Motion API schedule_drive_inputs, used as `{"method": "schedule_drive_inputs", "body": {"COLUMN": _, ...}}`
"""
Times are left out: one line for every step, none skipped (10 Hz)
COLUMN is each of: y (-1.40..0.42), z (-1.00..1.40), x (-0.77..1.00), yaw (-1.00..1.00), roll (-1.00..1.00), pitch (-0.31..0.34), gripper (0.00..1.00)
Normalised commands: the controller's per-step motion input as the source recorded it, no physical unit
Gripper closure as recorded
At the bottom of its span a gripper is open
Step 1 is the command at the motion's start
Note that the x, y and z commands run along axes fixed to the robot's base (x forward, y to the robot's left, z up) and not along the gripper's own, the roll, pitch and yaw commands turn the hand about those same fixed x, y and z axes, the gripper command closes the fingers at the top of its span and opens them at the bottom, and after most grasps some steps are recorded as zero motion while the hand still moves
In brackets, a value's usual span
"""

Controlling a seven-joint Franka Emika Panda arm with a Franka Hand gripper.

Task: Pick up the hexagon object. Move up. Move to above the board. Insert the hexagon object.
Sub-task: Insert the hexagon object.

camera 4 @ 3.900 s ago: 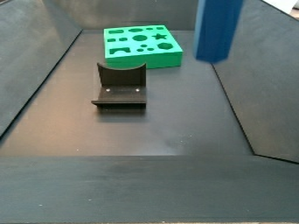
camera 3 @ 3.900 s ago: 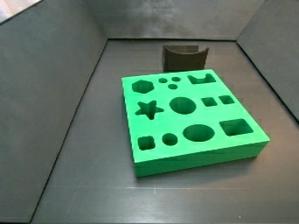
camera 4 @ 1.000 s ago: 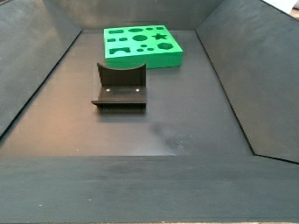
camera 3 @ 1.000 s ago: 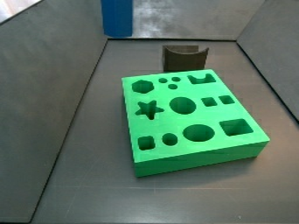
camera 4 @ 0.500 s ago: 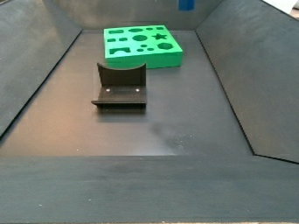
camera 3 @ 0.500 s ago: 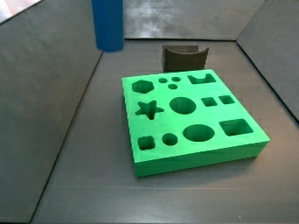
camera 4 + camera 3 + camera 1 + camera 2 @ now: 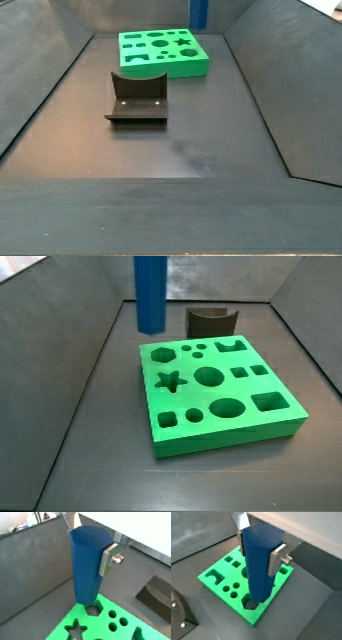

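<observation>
Hexagon object point(image 7: 87, 567) in pincer point(image 7: 93, 549) above board point(image 7: 107, 624)

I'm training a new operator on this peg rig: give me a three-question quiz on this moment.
1. True or false: the hexagon object is already seated in the board.
2. What does the hand hold? A) nothing B) the hexagon object C) the fixture
3. Fill in: in both wrist views the peg's lower end hangs over the board's ___-shaped cutout.

Key: 1 false; 2 B; 3 hexagon.
</observation>
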Motion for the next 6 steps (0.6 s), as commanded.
{"method": "schedule_drive_inputs", "body": {"y": 0.15, "z": -0.51, "x": -0.09, "yaw": 0.5, "roll": 0.05, "pitch": -0.186, "gripper": 1.0}}
{"method": "schedule_drive_inputs", "body": {"y": 0.09, "z": -0.47, "x": -0.03, "yaw": 0.5, "roll": 0.1, "pitch": -0.067, "gripper": 1.0}}
{"method": "schedule_drive_inputs", "body": {"y": 0.05, "z": -0.36, "x": 0.08, "yaw": 0.38, "roll": 0.04, "pitch": -0.087, "gripper": 1.0}}
{"method": "schedule_drive_inputs", "body": {"y": 0.03, "z": -0.41, "x": 0.15, "yaw": 0.37, "roll": 0.1, "pitch": 0.0, "gripper": 1.0}}
{"method": "schedule_drive_inputs", "body": {"y": 0.03, "z": -0.36, "x": 0.19, "yaw": 0.29, "roll": 0.04, "pitch": 0.0, "gripper": 1.0}}
{"method": "schedule_drive_inputs", "body": {"y": 0.06, "z": -0.35, "x": 0.21, "yaw": 0.23, "roll": 0.04, "pitch": 0.0, "gripper": 1.0}}
